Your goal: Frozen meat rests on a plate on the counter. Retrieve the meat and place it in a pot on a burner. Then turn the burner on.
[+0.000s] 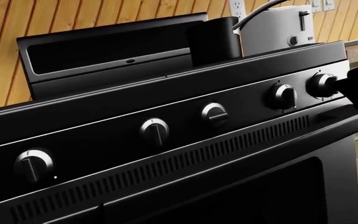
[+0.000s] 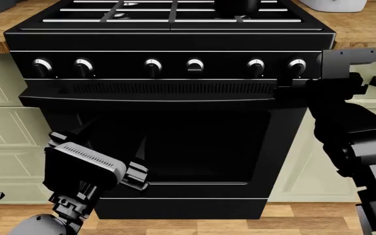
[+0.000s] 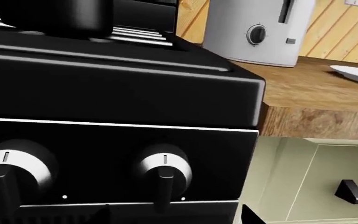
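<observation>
The black pot (image 2: 237, 6) stands on the stove's grates at the front right, and also shows in the left wrist view (image 1: 213, 39) and the right wrist view (image 3: 54, 16). A bare burner (image 2: 129, 4) shows to its left. The burner under the pot is hidden. The meat is not visible. An edge of the white plate (image 3: 356, 73) lies on the wood counter (image 3: 309, 88) right of the stove. My right gripper (image 3: 179, 214) is open, with its fingers on either side of the rightmost knob (image 3: 163, 172), which also shows in the head view (image 2: 297, 66). My left gripper (image 2: 113, 142) hangs low before the oven door, open and empty.
The stove front carries several silver knobs (image 2: 152, 66) above a black oven door (image 2: 195, 147). A white toaster (image 3: 257, 30) stands on the counter between the stove and the plate. Cream cabinets with black handles (image 3: 353, 191) flank the stove.
</observation>
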### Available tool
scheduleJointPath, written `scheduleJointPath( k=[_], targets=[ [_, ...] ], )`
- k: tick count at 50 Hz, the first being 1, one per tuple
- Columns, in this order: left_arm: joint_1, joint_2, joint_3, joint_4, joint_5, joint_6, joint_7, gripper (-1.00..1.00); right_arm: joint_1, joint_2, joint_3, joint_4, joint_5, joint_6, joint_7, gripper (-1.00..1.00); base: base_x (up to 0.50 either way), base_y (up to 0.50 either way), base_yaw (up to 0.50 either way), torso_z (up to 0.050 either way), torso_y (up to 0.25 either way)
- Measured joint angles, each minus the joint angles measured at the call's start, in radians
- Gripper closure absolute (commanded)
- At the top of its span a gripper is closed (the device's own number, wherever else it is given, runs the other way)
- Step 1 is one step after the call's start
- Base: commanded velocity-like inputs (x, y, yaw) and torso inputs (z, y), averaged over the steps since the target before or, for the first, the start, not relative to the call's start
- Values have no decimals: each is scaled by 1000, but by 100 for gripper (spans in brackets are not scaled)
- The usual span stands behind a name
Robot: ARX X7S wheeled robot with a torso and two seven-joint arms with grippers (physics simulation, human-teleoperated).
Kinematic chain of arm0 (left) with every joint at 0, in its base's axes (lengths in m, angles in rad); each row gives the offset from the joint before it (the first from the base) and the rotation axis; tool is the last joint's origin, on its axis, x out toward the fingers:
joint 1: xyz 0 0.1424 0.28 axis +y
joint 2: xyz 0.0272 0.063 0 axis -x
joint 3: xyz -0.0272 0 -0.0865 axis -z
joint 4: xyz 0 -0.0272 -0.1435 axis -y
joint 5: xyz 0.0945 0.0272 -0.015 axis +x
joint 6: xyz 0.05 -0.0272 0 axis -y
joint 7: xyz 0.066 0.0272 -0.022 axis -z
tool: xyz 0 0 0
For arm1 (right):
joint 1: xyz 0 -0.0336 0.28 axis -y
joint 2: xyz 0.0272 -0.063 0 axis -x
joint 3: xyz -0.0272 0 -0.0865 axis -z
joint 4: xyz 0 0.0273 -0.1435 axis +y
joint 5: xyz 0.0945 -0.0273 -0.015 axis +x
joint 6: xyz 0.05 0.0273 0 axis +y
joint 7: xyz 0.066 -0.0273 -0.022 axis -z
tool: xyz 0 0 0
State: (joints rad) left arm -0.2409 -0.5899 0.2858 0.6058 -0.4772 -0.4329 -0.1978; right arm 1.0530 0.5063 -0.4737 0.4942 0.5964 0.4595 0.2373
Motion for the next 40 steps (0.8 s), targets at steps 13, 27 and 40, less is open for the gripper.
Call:
scheduleJointPath(
  k=[13, 27, 40],
  targets=[
    [-1, 2, 0, -10, -1, 1, -3, -100, 56, -34, -28, 131, -37, -42, -55, -100, 0, 0, 0, 0, 0],
    [-3, 5, 1, -24, -1, 5, -4, -100, 133, -94, -44, 356, -68, -120, -135, -100, 0, 0, 0, 0, 0],
    [2, 5, -2, -29, -4, 11, -7, -100, 213, -149, -54, 564, -100, -210, -198, -100, 0, 0, 0, 0, 0]
  ],
)
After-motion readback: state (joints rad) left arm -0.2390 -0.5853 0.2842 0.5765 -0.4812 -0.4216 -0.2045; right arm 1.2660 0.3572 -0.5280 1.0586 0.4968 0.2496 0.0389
